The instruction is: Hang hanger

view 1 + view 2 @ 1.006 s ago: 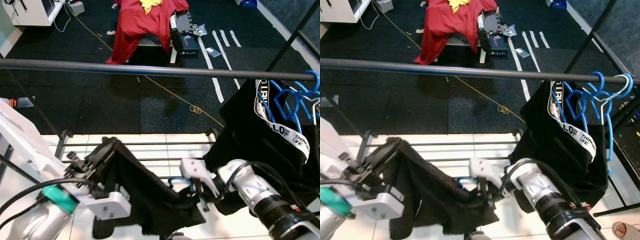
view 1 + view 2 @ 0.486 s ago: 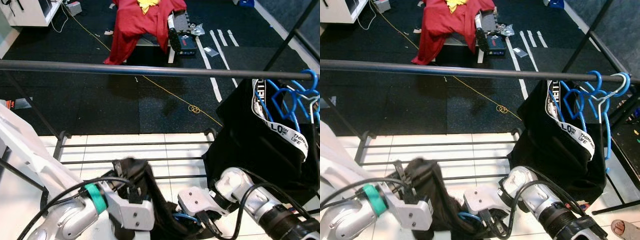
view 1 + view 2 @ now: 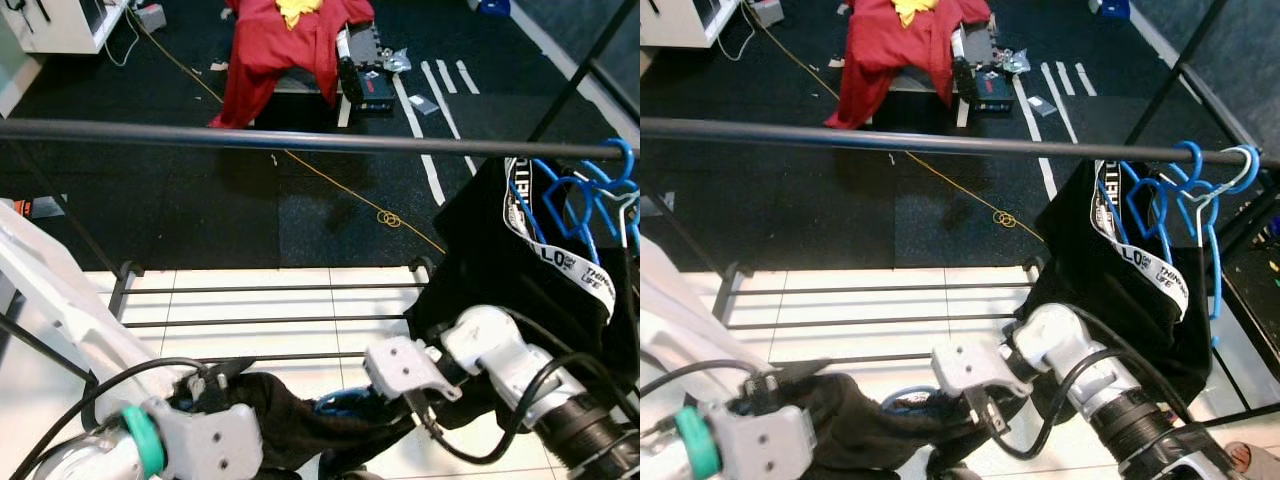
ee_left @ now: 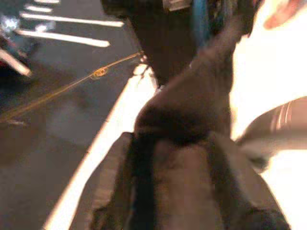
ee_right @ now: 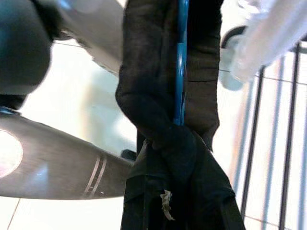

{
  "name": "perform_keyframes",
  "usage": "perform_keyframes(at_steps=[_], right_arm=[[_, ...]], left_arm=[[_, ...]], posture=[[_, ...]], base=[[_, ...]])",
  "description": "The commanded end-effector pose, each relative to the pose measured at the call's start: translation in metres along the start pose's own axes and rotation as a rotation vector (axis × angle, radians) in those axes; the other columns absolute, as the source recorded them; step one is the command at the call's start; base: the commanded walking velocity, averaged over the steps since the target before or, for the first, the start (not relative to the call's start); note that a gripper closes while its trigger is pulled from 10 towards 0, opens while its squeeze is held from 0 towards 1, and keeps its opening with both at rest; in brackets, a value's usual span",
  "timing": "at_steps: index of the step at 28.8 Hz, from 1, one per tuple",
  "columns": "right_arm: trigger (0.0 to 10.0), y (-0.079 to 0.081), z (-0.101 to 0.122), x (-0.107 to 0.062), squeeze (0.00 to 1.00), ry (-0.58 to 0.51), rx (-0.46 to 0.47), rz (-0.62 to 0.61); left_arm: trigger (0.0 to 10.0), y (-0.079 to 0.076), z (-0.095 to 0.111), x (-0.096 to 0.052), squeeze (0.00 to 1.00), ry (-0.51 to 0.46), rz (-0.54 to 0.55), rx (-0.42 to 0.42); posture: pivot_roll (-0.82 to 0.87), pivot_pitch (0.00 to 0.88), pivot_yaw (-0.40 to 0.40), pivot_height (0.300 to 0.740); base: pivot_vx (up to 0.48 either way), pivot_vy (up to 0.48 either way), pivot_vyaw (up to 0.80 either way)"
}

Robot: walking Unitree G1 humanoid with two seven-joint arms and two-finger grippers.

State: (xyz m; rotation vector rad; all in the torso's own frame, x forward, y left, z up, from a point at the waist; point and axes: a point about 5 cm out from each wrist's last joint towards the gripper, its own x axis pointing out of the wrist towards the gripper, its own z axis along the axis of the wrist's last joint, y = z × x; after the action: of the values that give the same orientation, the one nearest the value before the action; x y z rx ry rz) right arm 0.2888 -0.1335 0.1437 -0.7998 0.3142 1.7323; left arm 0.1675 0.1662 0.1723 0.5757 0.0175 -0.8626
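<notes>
A black garment on a blue hanger is stretched low between my two grippers, well below the dark clothes rail. My left gripper at the lower left is shut on one end of the cloth; in the left wrist view the black garment is bunched between its fingers. My right gripper is shut on the other end. In the right wrist view the blue hanger runs through the black garment just past the fingertips.
Blue hangers carrying another black garment hang at the rail's right end. The rack's low bars cross the white tiles beneath. Beyond lie black flooring, a yellow cable, a red garment and white furniture.
My left gripper has dropped lower and leftward, pulling the black garment out flatter. My right gripper has lifted slightly and turned, still holding the cloth with the blue hanger.
</notes>
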Motion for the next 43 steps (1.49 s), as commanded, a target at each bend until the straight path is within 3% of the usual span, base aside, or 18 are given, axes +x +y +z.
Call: perform_keyframes(at_steps=[1,2,3,4,7,14,18,20,26,29,31,43], right_arm=[[0.0,0.001,0.000,0.000,0.00,-0.024,-0.002,-0.013],[0.0,0.001,0.000,0.000,0.00,-0.024,-0.002,-0.013],[0.0,0.002,0.001,0.003,0.00,-0.032,-0.003,-0.010],[0.0,0.003,0.002,0.005,0.00,-0.040,-0.005,-0.005],[0.0,0.004,0.005,0.008,0.00,-0.052,-0.013,-0.001],[0.0,0.000,0.015,0.006,0.00,-0.061,-0.066,0.014],[0.0,-0.002,0.017,0.002,0.00,-0.065,-0.066,-0.004],[0.0,-0.003,0.013,-0.005,0.00,-0.051,-0.051,-0.030],[0.0,-0.003,0.005,-0.013,0.00,-0.037,-0.018,-0.062],[0.0,-0.003,0.004,-0.015,0.00,-0.033,-0.013,-0.071],[0.0,-0.006,0.004,-0.022,0.00,-0.046,-0.005,-0.104],[0.0,-0.021,0.021,-0.038,0.00,-0.090,-0.036,-0.163]], left_arm=[[10.0,-0.001,0.005,-0.004,1.00,-0.029,-0.035,-0.091],[10.0,-0.001,0.005,-0.004,1.00,-0.029,-0.035,-0.091],[10.0,0.001,0.011,-0.004,0.08,-0.064,-0.047,-0.140],[10.0,0.004,0.015,-0.005,0.00,-0.098,-0.058,-0.180],[10.0,0.008,0.022,-0.004,0.00,-0.133,-0.079,-0.219],[10.0,0.006,0.015,-0.003,0.00,-0.032,-0.164,-0.179],[10.0,0.015,0.012,-0.009,0.00,-0.014,-0.094,-0.181],[10.0,0.030,0.012,-0.019,0.00,-0.040,0.037,-0.264],[10.0,0.041,0.015,-0.037,0.00,-0.075,0.138,-0.373],[10.0,0.040,0.015,-0.040,0.00,-0.066,0.131,-0.376],[10.0,0.033,0.008,-0.048,0.00,0.016,0.119,-0.341],[10.0,0.022,-0.011,-0.045,0.00,0.137,0.116,-0.285]], posture=[[0.03,0.183,0.003,0.740],[0.03,0.183,0.003,0.740],[0.03,0.183,0.003,0.740],[0.04,0.180,0.008,0.740],[0.04,0.179,0.010,0.740],[0.03,0.176,0.010,0.740],[0.02,0.174,0.014,0.740],[0.02,0.175,0.016,0.740],[0.03,0.178,0.016,0.740],[0.04,0.181,0.017,0.740],[0.05,0.185,0.016,0.740],[0.04,0.183,0.017,0.740]], base=[[0.000,0.000,0.00],[0.000,0.000,0.00],[0.000,0.000,0.00],[0.000,0.000,0.00],[0.000,0.000,0.00],[0.000,0.000,0.00],[0.000,0.000,0.00],[0.000,0.000,0.00],[0.000,0.000,0.00],[0.000,0.000,0.00],[0.000,0.000,0.00],[0.000,0.000,0.00]])
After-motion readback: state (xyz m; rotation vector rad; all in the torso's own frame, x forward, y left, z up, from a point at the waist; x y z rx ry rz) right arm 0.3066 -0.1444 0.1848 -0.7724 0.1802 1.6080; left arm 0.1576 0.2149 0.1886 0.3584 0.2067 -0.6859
